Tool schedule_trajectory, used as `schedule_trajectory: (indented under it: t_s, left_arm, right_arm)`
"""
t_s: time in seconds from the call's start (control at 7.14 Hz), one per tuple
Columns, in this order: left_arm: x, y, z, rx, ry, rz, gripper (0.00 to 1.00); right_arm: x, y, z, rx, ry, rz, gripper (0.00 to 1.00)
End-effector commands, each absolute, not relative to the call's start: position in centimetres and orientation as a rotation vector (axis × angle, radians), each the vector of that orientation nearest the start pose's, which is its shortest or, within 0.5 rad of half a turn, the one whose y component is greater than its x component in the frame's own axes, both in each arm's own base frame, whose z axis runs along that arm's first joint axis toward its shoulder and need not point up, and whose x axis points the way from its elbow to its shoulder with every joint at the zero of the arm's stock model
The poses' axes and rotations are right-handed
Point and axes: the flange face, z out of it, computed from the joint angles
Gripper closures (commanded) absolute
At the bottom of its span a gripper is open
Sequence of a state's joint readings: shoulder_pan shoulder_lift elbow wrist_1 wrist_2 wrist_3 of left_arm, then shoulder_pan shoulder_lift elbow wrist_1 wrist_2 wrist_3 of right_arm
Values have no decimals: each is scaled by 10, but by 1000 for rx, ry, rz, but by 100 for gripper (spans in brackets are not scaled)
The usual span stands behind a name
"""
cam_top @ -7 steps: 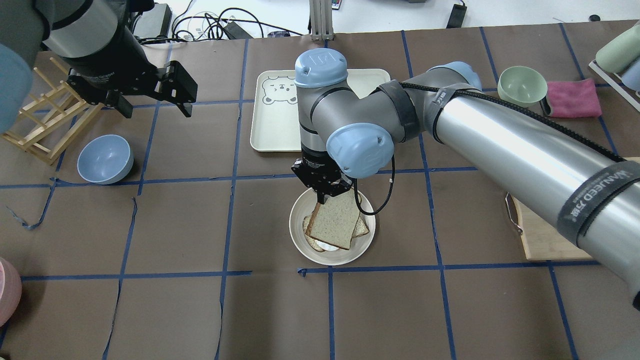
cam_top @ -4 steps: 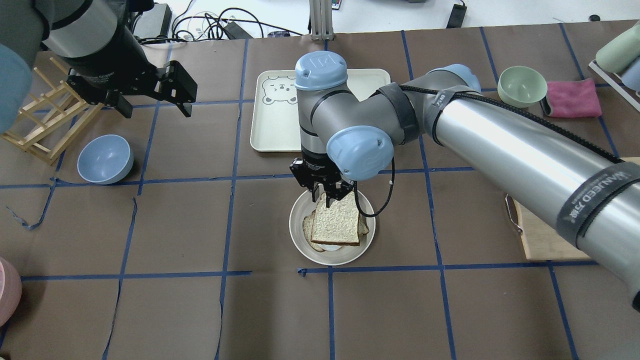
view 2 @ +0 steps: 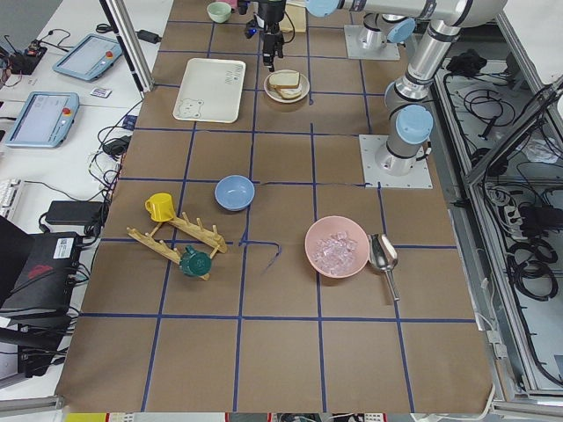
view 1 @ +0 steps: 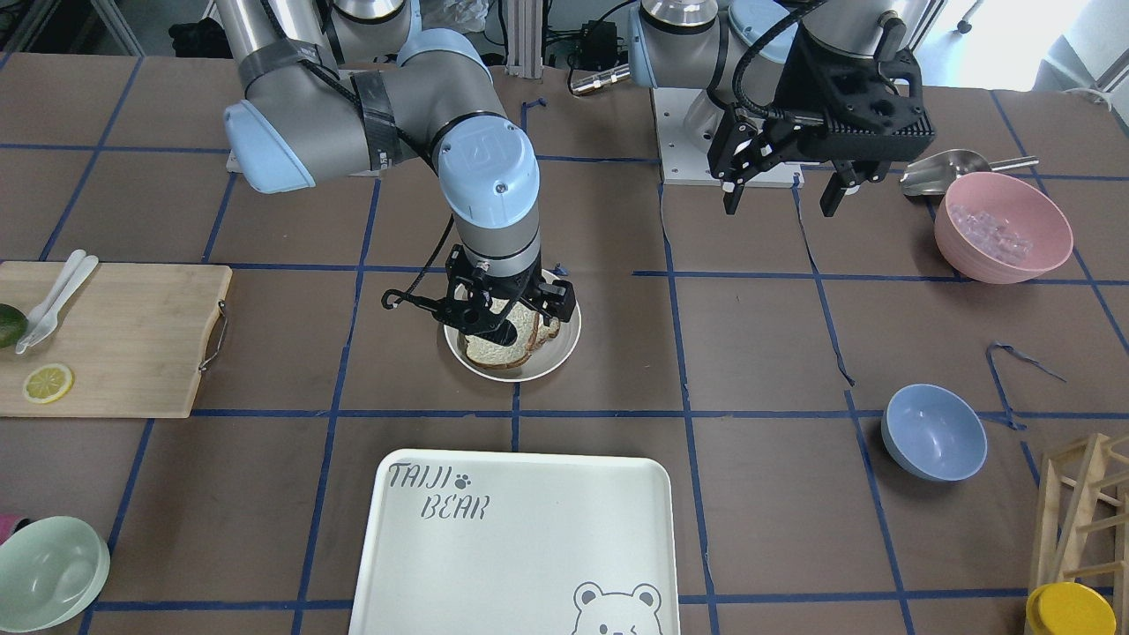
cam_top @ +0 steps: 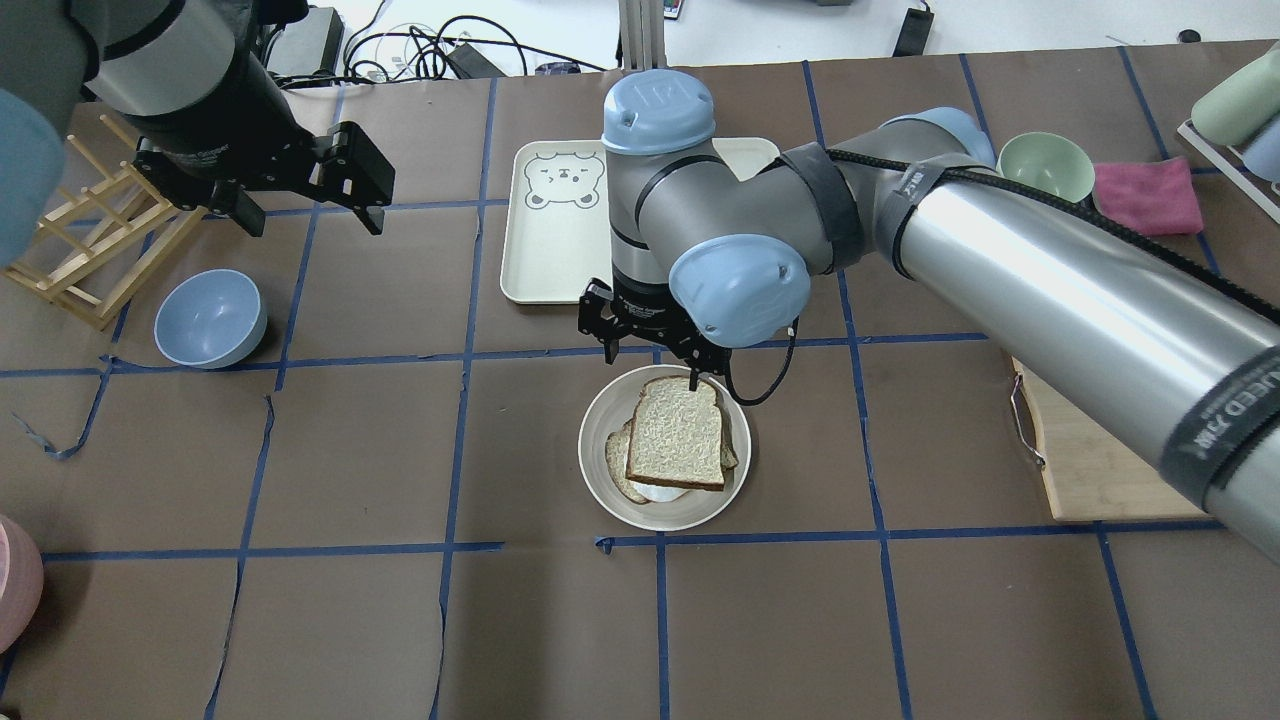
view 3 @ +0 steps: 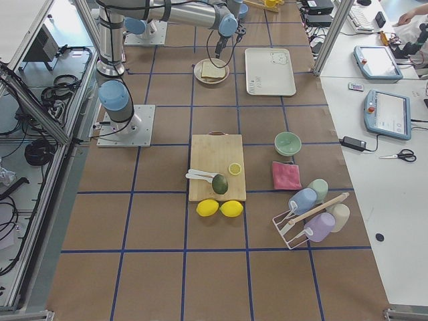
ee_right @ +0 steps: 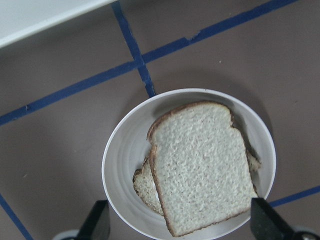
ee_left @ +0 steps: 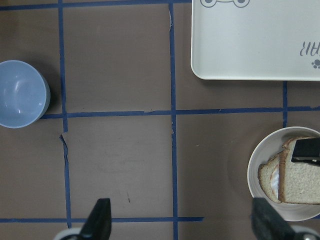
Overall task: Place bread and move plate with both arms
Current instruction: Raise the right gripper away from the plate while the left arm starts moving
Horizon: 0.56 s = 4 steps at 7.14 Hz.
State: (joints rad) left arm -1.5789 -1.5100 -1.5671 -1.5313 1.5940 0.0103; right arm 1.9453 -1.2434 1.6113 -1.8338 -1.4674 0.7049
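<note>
Bread (cam_top: 678, 445) lies flat on the plate (cam_top: 600, 430), stacked on a smaller slice (cam_top: 622, 478) with a bit of white showing underneath. Plate sits on the counter (cam_top: 400, 620) just short of the bear-print tray (cam_top: 545, 250), not touching it. Right end effector (cam_top: 650, 366) is released: 2 fingers spread wide, nothing between them, hovering over the plate's tray-side rim, clear of the bread. Left end effector (cam_top: 312, 215) is also released and empty, well apart, up above the counter near the blue bowl (cam_top: 210, 318).
</note>
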Motion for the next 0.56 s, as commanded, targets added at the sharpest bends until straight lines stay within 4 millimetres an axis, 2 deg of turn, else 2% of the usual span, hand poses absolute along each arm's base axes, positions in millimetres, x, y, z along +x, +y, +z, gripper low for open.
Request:
schedule_trajectory:
  t_s: [0.0, 0.28, 0.42]
  left_arm:
    - [-132, -483, 519, 24, 3112, -160, 0]
    - [-129, -489, 511, 17, 3104, -119, 0]
    - [-130, -501, 495, 15, 3105, -83, 0]
  right_arm:
    - [297, -516, 365, 375, 3047, 83, 0]
    - [244, -514, 403, 214, 3060, 74, 0]
    - [220, -516, 423, 268, 3044, 8, 0]
